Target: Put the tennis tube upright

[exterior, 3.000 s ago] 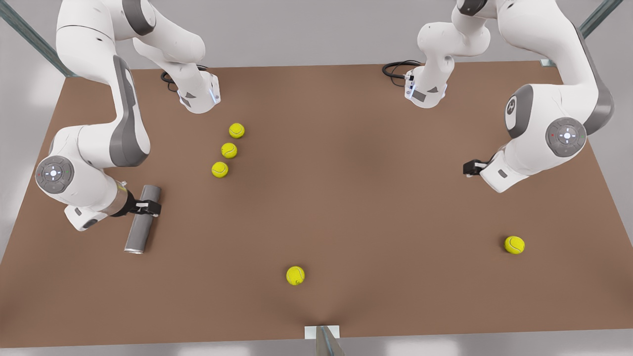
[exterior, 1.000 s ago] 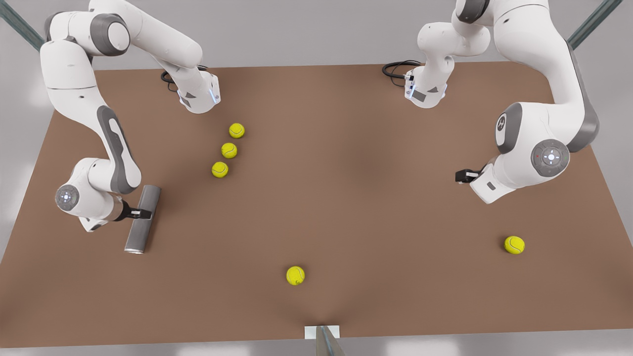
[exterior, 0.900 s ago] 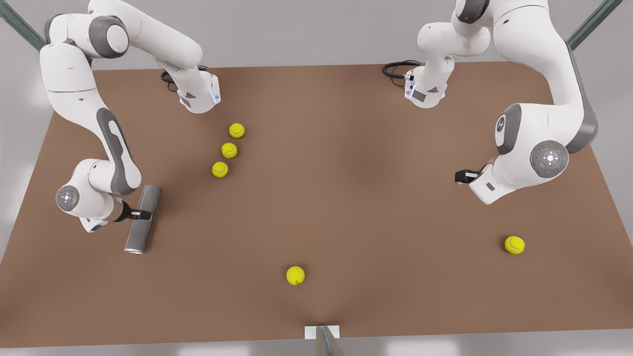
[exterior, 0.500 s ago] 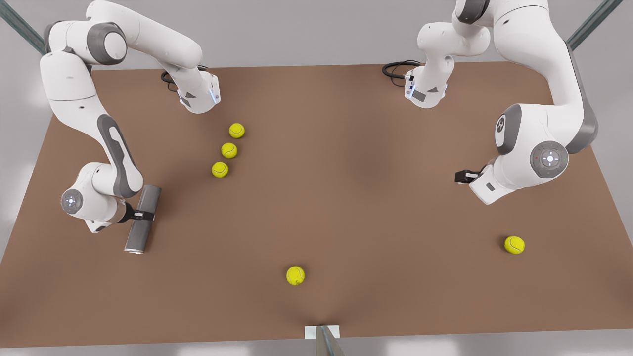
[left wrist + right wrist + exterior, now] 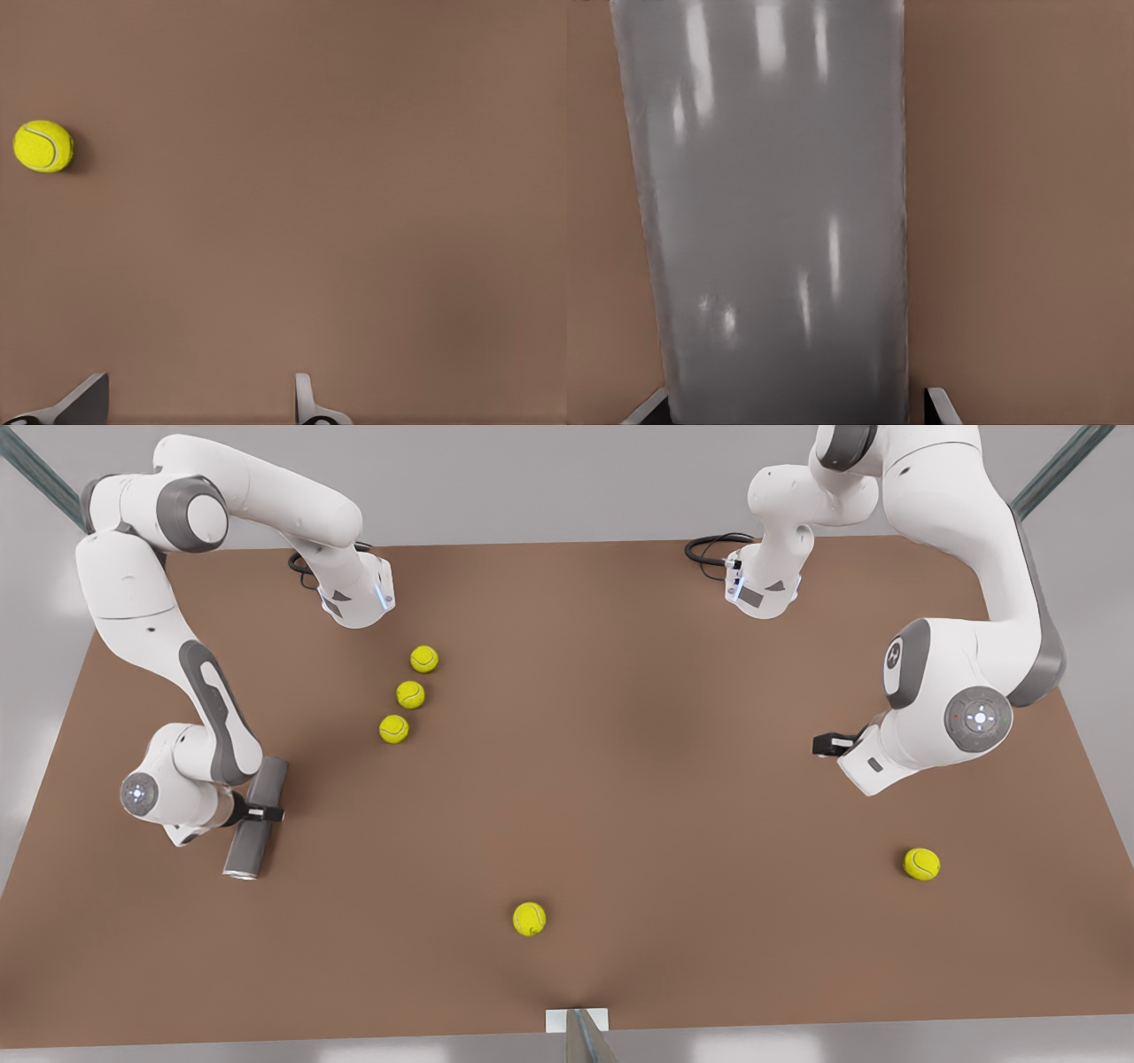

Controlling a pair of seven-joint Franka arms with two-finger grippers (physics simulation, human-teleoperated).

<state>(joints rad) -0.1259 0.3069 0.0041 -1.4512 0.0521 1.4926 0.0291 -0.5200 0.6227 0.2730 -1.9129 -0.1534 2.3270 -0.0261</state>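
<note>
**Grey tube lying flat, straddled by the right gripper**

Grey and glossy, the tube (image 5: 254, 817) lies on the brown table (image 5: 620, 779) at the front view's left. The right gripper (image 5: 257, 813) straddles its middle, fingers either side; whether they press it, I cannot tell. Three balls (image 5: 409, 694) sit upper-centre. At the frame's right, the left gripper (image 5: 824, 744) hovers, jaws parted, empty.

glossy grey tennis tube (image 5: 252, 822) with silvery rim; yellow-green tennis balls (image 5: 529, 919); plain brown table (image 5: 620, 797); white-and-grey arms
</note>
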